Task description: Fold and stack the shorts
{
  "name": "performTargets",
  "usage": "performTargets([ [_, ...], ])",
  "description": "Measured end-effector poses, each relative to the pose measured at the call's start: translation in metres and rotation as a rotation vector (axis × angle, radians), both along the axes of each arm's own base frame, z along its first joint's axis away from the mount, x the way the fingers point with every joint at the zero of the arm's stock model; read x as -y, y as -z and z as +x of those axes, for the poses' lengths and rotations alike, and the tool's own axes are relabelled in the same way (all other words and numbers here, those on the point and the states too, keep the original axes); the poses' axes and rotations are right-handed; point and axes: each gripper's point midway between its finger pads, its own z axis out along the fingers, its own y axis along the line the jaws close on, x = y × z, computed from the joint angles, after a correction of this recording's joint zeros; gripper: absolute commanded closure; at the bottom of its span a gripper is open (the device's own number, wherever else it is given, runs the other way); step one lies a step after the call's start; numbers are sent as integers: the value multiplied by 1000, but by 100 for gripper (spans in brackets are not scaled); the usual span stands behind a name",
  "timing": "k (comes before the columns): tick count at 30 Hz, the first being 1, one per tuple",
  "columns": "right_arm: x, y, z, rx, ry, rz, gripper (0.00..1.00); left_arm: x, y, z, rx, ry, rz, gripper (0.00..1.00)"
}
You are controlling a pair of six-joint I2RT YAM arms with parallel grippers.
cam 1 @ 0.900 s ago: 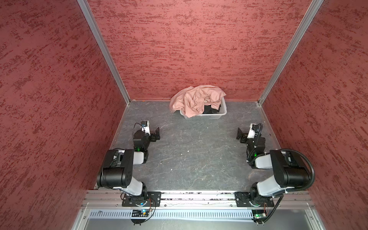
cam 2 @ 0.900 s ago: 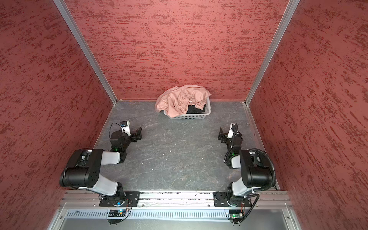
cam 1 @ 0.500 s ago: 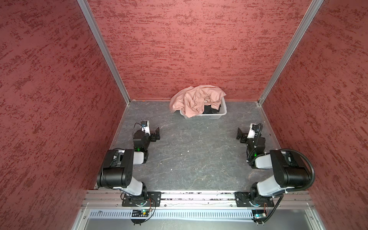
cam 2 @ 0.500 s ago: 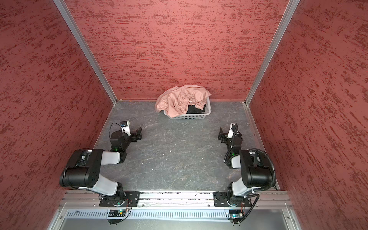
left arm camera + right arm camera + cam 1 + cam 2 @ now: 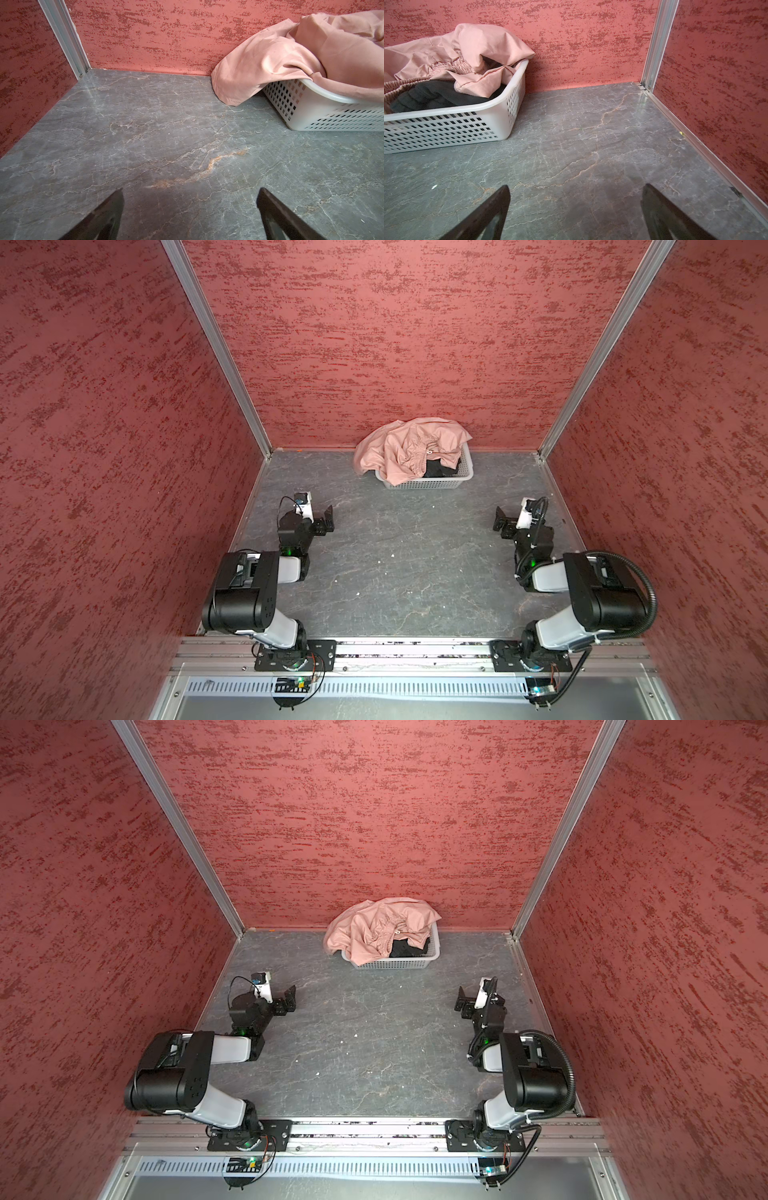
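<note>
- The pink shorts (image 5: 409,448) lie heaped over the basket (image 5: 424,486) at the middle of the surface's (image 5: 395,572) far edge. One leg spills over the rim onto the surface. The black shorts (image 5: 438,468) sit inside, partly under the pink.
- I judge the step in hand is to fetch the pink pair first, since it lies on top. I should pinch near the gathered waistband, lift it clear of the rim so the basket does not drag, and spread it on the bare middle.
- My left gripper (image 5: 325,521), by the left edge, and my right gripper (image 5: 500,523), by the right edge, both have their jaws wide apart. They hold and touch nothing.
</note>
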Motion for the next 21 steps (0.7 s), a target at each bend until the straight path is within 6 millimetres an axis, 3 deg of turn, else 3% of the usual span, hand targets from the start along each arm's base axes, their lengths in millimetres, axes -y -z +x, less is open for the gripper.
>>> performTargets([
  [3, 0, 0, 0, 0, 0, 0, 1, 0, 0, 0, 0, 0, 0, 1],
  [7, 0, -1, 2, -15, -3, -4, 10, 0, -1, -1, -25, -8, 4, 1],
  [9, 0, -10, 7, -19, -6, -5, 11, 0, -13, 1, -43, -23, 4, 1],
  [11, -1, -35, 11, 4, -11, -4, 11, 1, -41, 5, -32, -35, -21, 1],
  [14, -9, -93, 12, 78, -49, 13, 11, 11, -92, 3, 17, -26, -78, 1],
  [16, -22, -134, 16, 111, -101, 25, 11, 28, -117, -5, 36, 13, -110, 1],
  [18, -42, -165, 22, 115, -174, 34, 11, 52, -128, -13, 16, 71, -128, 1],
  [21, -94, -197, 33, 78, -324, 33, 12, 80, -131, -22, -65, 138, -146, 1],
])
